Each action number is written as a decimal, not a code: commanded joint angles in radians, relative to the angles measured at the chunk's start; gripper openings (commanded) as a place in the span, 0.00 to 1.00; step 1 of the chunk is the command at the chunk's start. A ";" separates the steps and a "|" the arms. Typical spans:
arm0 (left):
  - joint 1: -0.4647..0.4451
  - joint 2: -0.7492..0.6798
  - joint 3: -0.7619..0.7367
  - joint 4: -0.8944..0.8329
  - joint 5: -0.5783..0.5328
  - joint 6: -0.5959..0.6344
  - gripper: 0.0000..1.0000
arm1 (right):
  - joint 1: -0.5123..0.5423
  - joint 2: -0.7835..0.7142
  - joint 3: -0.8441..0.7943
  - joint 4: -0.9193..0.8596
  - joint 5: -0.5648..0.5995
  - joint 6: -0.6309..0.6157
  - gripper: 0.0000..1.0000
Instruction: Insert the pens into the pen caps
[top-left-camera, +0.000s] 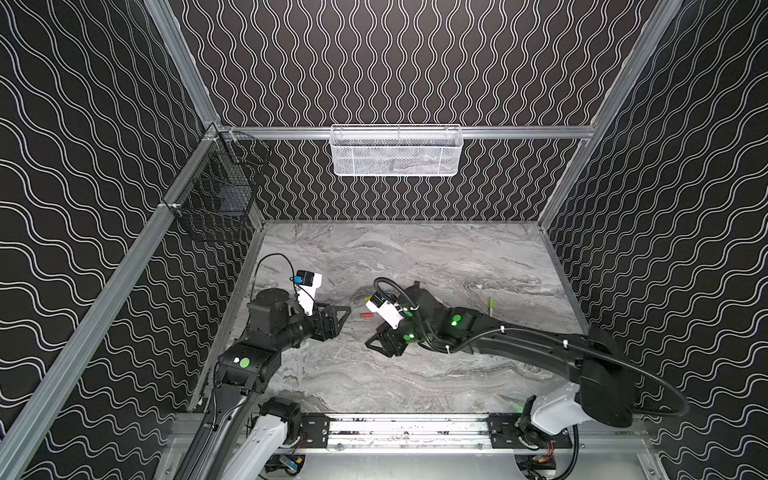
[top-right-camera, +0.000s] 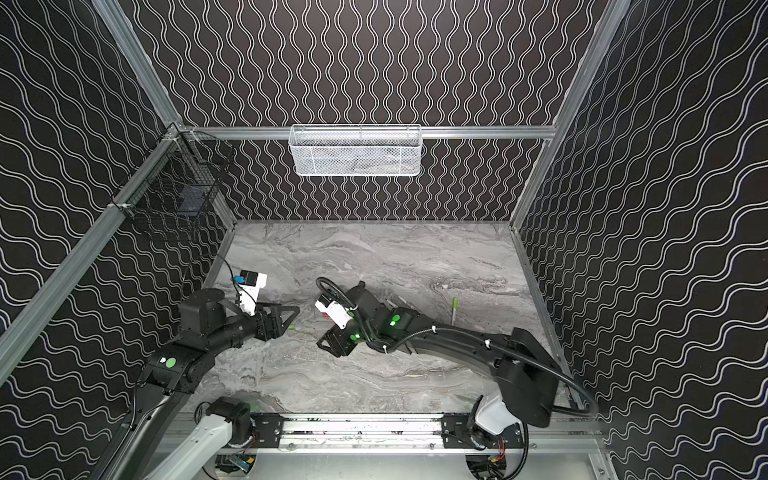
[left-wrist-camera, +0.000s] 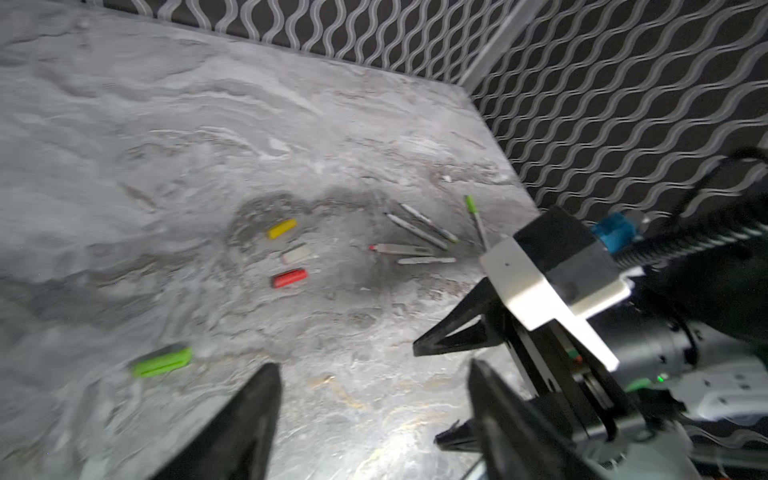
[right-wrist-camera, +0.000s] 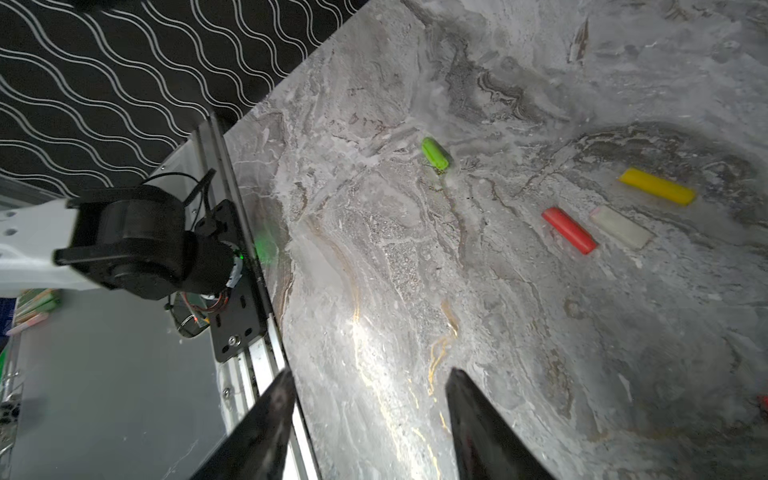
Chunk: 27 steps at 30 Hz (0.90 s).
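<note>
Marble-grey table (top-left-camera: 415, 257) fills both top views, with my two claws high over its middle, facing each other. My left claw (top-left-camera: 345, 320) has its jaws apart and empty. My right claw (top-left-camera: 375, 350) is parted too and holds nothing. The red cap (top-left-camera: 366, 315) lies between them. Over on the far right rests a capped pen (top-left-camera: 491, 307) with a green top. My right arm (top-left-camera: 519, 336) hides most of the other pens here, so reaching for them by this view alone could scatter them. With both claws this close together, a careless swing could clash them.

In the left wrist view, the yellow cap (left-wrist-camera: 282, 228), the pale cap (left-wrist-camera: 297, 254) and the red cap sit in a short row. The loose green cap (left-wrist-camera: 163, 362) lies well apart, nearer my left claw. Four bare pens (left-wrist-camera: 415, 230) lie bunched to the right of the caps, two of them just beside each other, so closing on one would likely drag its neighbour. The view is blurred, and only one red tip tells me a colour, so I might mismatch the others.

In the right wrist view, the red and pale caps lie just beside each other, and pinching either may flick the other away. These caps look rounded and might roll from a glancing touch.
</note>
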 joint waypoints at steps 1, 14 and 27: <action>0.002 0.015 0.014 -0.057 -0.205 -0.020 0.98 | 0.001 0.059 0.043 -0.031 0.027 0.031 0.63; 0.062 0.312 0.072 -0.088 -0.237 -0.030 0.98 | 0.001 0.008 -0.051 -0.032 0.057 0.078 1.00; 0.161 0.676 0.159 0.053 -0.008 -0.080 0.99 | 0.003 -0.280 -0.282 -0.005 0.146 0.122 1.00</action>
